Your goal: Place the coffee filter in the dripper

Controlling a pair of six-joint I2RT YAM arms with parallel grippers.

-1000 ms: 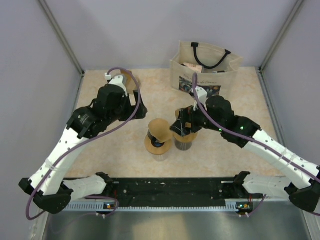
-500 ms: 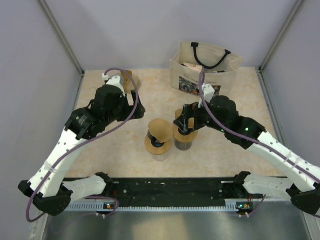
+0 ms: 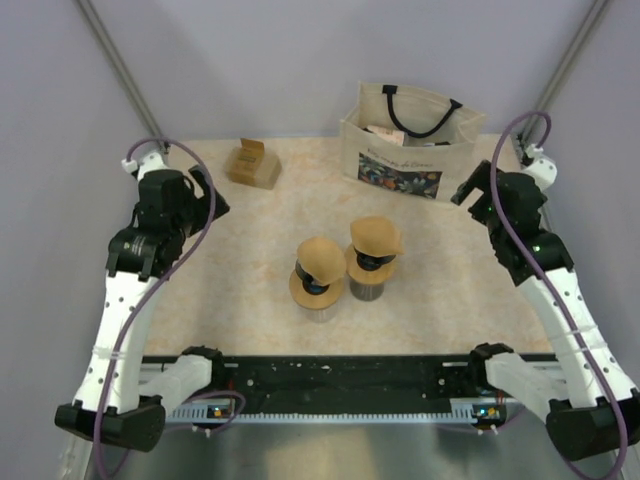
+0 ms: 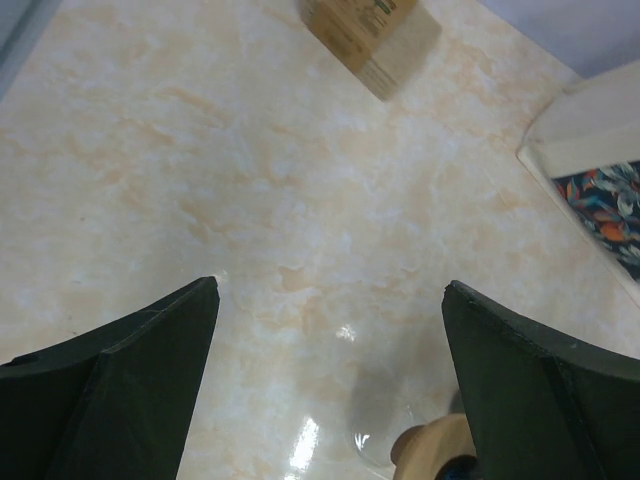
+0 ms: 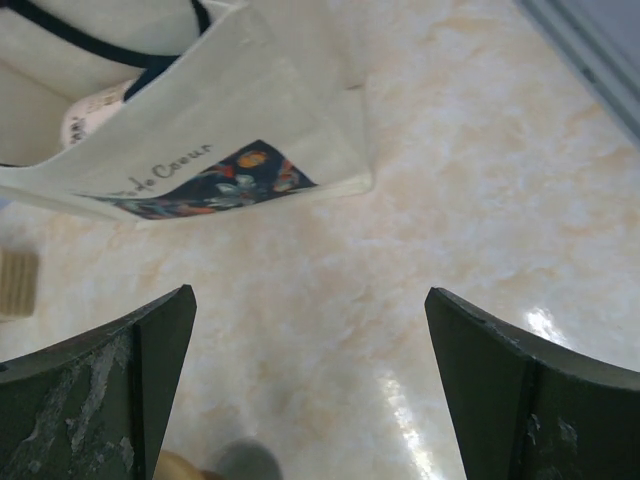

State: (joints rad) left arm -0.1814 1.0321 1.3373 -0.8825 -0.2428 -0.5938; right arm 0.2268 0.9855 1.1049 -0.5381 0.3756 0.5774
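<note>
Two drippers stand side by side mid-table. The left dripper (image 3: 312,287) has a brown round collar over a glass and holds a brown paper coffee filter (image 3: 320,257). The right dripper (image 3: 368,275) is dark and carries a second brown filter (image 3: 375,236) on top. My left gripper (image 3: 207,193) hangs open at the far left, well away from them; its wrist view shows a filter edge (image 4: 436,449) at the bottom. My right gripper (image 3: 468,186) hangs open at the far right, with nothing between its fingers (image 5: 105,390).
A cream tote bag (image 3: 405,140) with dark handles stands at the back, and shows in the right wrist view as the bag (image 5: 200,130). A small cardboard box (image 3: 252,164) lies at the back left, also the box (image 4: 372,35). Grey walls close in both sides.
Both arms have pulled back from the drippers to the table's outer sides. The right gripper has left the filter sitting on the right dripper.
</note>
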